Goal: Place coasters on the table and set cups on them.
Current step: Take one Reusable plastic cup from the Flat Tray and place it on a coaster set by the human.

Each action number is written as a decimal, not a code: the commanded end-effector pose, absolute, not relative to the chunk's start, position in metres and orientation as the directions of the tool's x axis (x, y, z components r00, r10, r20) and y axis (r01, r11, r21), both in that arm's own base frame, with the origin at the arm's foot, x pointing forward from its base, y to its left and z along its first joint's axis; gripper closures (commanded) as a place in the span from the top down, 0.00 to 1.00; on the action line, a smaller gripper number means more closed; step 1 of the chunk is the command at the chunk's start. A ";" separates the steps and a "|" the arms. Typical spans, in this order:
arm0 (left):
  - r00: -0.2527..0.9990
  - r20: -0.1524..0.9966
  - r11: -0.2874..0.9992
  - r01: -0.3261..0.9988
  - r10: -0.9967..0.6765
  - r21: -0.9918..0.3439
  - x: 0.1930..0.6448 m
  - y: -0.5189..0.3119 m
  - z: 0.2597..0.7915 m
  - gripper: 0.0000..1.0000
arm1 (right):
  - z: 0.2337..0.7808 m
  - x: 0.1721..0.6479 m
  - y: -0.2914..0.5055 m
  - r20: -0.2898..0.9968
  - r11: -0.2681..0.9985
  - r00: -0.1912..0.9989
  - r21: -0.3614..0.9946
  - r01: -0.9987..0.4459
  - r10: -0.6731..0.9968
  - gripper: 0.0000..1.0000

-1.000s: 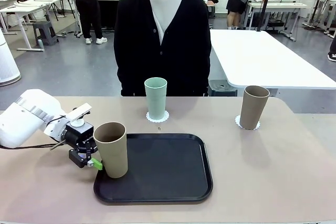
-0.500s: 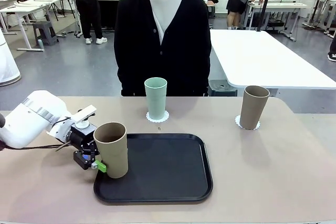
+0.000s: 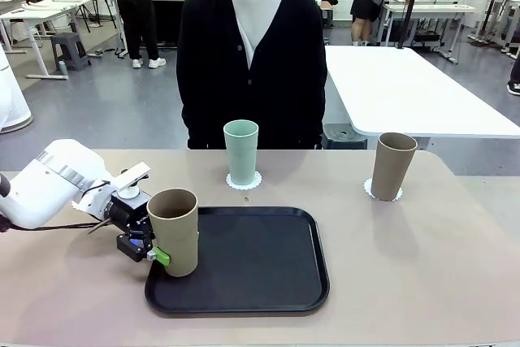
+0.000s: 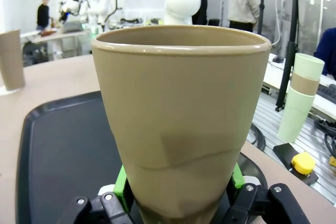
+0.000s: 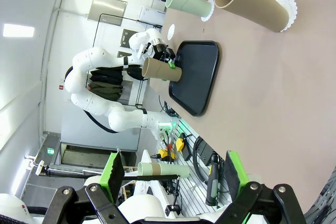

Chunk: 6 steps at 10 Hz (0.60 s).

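Left gripper [image 3: 154, 254] low, reaching sideways, clamps tan cup [image 3: 173, 232] upright over tray [image 3: 244, 270] corner; right gripper [image 5: 170, 174] wide.

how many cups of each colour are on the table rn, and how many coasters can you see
tan-brown cups: 2, one in the left gripper over the tray, one far right
mint green cup: 1
coasters: 3
total: 6

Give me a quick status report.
Left gripper shut on tan cup, at the tray's left edge. Right gripper open, empty. Nothing blocking.
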State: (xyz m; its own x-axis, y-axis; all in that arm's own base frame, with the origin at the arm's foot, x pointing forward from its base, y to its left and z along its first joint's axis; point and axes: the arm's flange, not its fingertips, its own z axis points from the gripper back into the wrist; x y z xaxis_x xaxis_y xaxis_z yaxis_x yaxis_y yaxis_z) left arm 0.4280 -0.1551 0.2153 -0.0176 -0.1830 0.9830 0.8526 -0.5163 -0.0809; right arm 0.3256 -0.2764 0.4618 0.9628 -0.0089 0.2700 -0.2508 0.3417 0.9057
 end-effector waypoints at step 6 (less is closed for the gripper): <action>-0.035 0.998 -0.360 0.933 -0.056 0.012 0.405 -0.113 0.357 0.26 | 0.462 0.324 -0.277 0.267 0.348 0.964 0.904 -0.250 0.000 1.00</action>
State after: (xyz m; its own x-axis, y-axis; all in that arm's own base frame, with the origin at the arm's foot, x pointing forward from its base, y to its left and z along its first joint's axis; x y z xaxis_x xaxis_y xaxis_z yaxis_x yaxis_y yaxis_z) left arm 0.4228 -0.1242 0.3155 -0.0229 -0.0748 0.9969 0.9049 -0.4255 -0.0111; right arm 0.3258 -0.2763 0.4615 0.9630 -0.0086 0.2695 -0.2505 0.3415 0.9059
